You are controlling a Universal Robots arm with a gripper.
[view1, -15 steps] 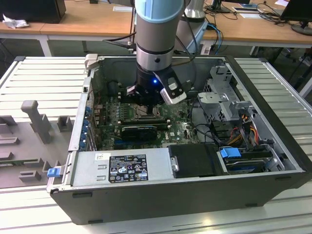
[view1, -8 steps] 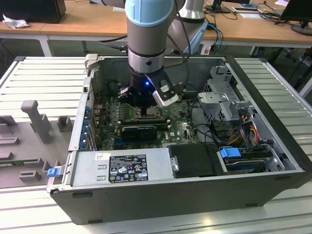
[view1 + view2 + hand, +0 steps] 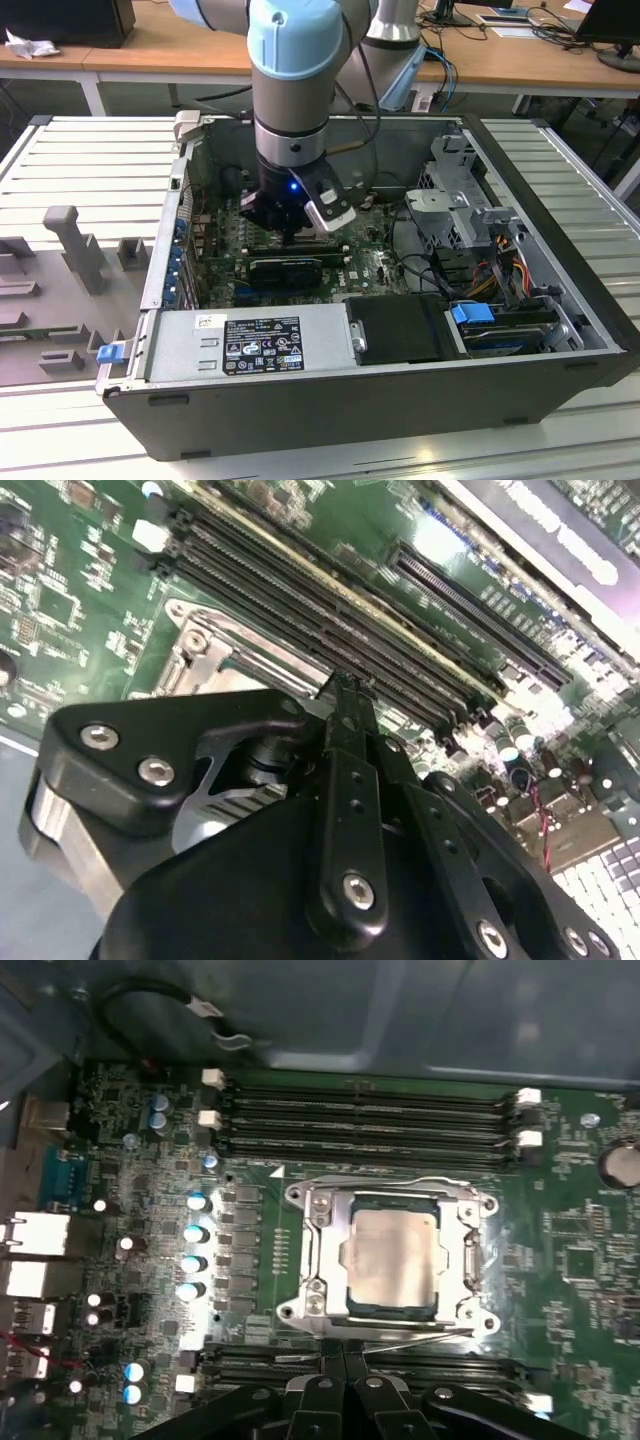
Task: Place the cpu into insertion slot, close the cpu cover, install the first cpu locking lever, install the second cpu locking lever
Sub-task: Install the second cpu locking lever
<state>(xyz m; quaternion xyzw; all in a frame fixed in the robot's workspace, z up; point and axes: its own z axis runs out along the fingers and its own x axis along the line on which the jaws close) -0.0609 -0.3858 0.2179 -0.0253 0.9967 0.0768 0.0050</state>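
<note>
Exterior view: arm upright inside the case, claw point(image 3: 288, 236) apparently closed and empty, low beside the cpu cover point(image 3: 392, 1260)

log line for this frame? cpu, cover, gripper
cpu: seated in insertion slot | cpu cover: down over it | gripper: shut, empty, at socket edge beside a lever wire

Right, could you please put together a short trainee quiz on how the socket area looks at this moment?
1. True or false: the cpu sits in the insertion slot.
2. The cpu cover is: A) lowered around the cpu; B) standing upright; C) lying outside the case.
3. Fill in: flanking the socket on two sides are long black ___.
Key: 1 true; 2 A; 3 memory slots.
</note>
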